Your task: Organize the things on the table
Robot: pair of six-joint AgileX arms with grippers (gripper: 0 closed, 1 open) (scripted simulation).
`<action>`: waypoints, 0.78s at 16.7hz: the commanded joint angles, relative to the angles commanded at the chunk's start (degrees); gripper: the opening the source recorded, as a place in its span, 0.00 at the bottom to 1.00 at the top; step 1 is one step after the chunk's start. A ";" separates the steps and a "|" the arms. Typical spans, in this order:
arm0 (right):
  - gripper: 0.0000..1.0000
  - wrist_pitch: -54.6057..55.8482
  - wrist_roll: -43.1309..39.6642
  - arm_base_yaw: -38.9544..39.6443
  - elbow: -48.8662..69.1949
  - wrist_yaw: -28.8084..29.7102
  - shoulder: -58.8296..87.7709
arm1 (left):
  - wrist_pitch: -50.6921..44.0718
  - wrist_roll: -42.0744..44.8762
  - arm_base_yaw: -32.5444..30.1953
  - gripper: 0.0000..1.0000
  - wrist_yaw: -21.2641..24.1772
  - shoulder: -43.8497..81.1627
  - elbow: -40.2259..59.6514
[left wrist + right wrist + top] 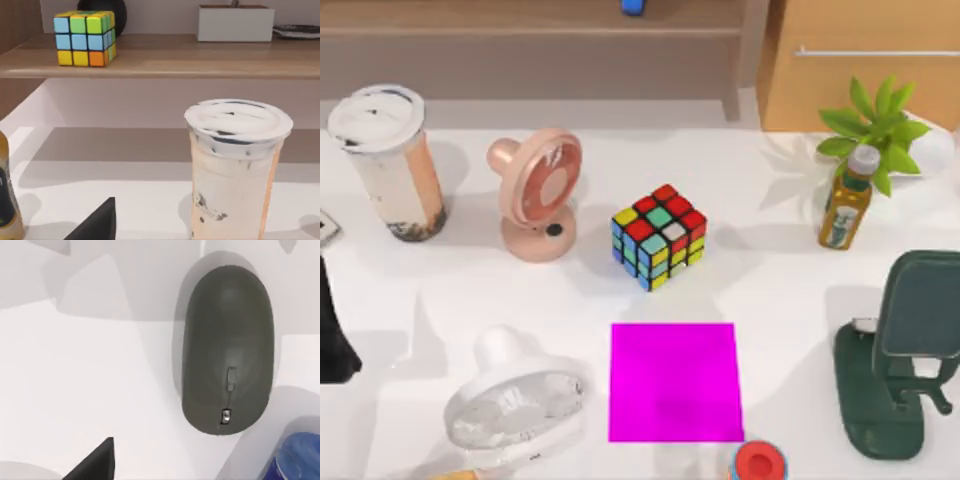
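Observation:
The tall drink cup (388, 165), white-lidded with a beige body and a dark bottom, stands upright at the table's (770, 290) far left. In the left wrist view the cup (235, 170) is close ahead, with a dark part of my left gripper (97, 222) low in front of it and apart from it. My left arm (334, 335) is a black shape at the table's left edge. The dark grey oval mouse (227, 347) lies flat on white table, straight below the right wrist camera. A dark part of my right gripper (95, 462) is beside the mouse, not touching it.
On the table are a pink fan (535, 195), a Rubik's cube (660, 235), a magenta mat (675, 382), a white fan (515, 400), a bottle (845, 205), a plant (880, 125) and a dark green stand (905, 360). A blue red-lidded container (758, 462) stands at the front edge. A silver-edged corner (325, 226) pokes in at the left.

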 joint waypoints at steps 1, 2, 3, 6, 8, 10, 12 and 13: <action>1.00 0.74 0.06 -0.05 -0.51 0.01 0.39 | 0.00 0.00 0.00 1.00 0.00 0.00 0.00; 1.00 2.07 0.12 -0.08 -1.35 0.02 1.04 | 0.00 0.00 0.00 1.00 0.00 0.00 0.00; 1.00 3.95 0.15 -0.09 -2.44 0.02 1.90 | 0.00 0.00 0.00 1.00 0.00 0.00 0.00; 1.00 12.34 0.17 -0.11 -6.72 0.02 5.36 | 0.00 0.00 0.00 1.00 0.00 0.00 0.00; 1.00 18.01 0.21 -0.13 -9.69 0.02 7.74 | 0.00 0.00 0.00 1.00 0.00 0.00 0.00; 1.00 21.48 0.21 -0.13 -11.83 0.02 9.49 | 0.00 0.00 0.00 1.00 0.00 0.00 0.00; 1.00 22.53 0.18 -0.14 -12.54 0.02 10.10 | 0.00 0.00 0.00 1.00 0.00 0.00 0.00; 1.00 22.53 0.18 -0.14 -12.54 0.02 10.10 | 0.00 0.00 0.00 1.00 0.00 0.00 0.00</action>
